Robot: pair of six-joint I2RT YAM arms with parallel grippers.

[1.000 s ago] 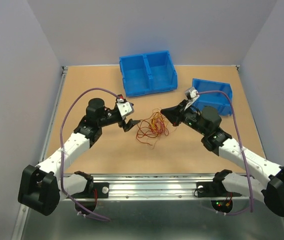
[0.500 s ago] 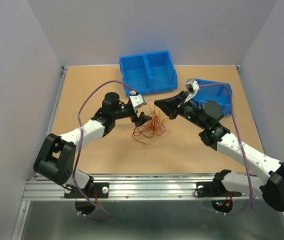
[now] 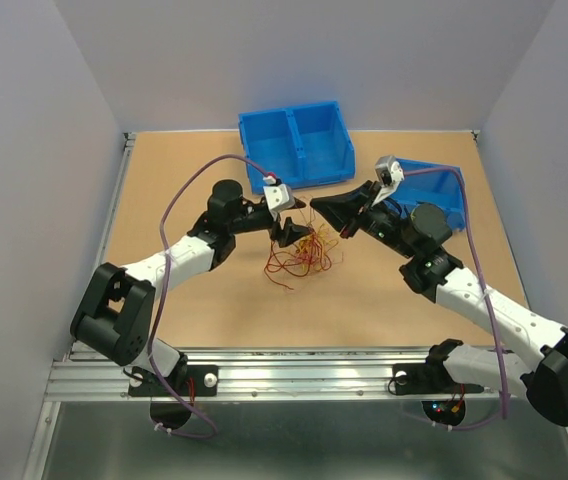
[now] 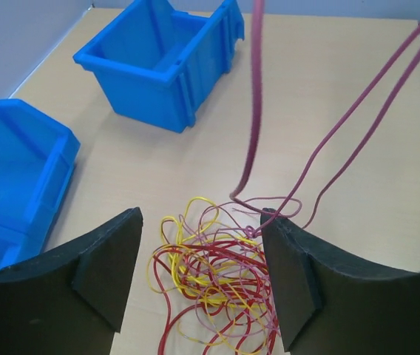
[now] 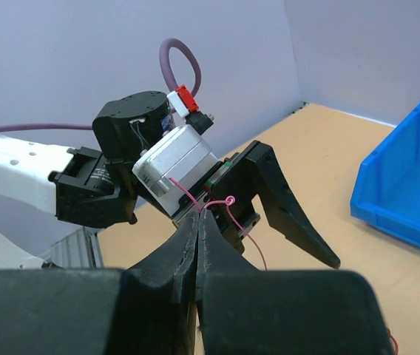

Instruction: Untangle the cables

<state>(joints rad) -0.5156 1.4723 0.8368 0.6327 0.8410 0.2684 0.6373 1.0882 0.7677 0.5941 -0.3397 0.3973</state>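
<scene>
The left tool (image 3: 286, 232) has swung in from the left side. Now it hangs right over the cables (image 3: 304, 256) with its jaws apart. The cables lie in a messy pile in the middle of the worktop (image 3: 364, 300). The right tool (image 3: 316, 206) stays pinched shut on one pink cable (image 5: 227, 201) and holds it up. I think the left tool can grab that pink cable next.
</scene>
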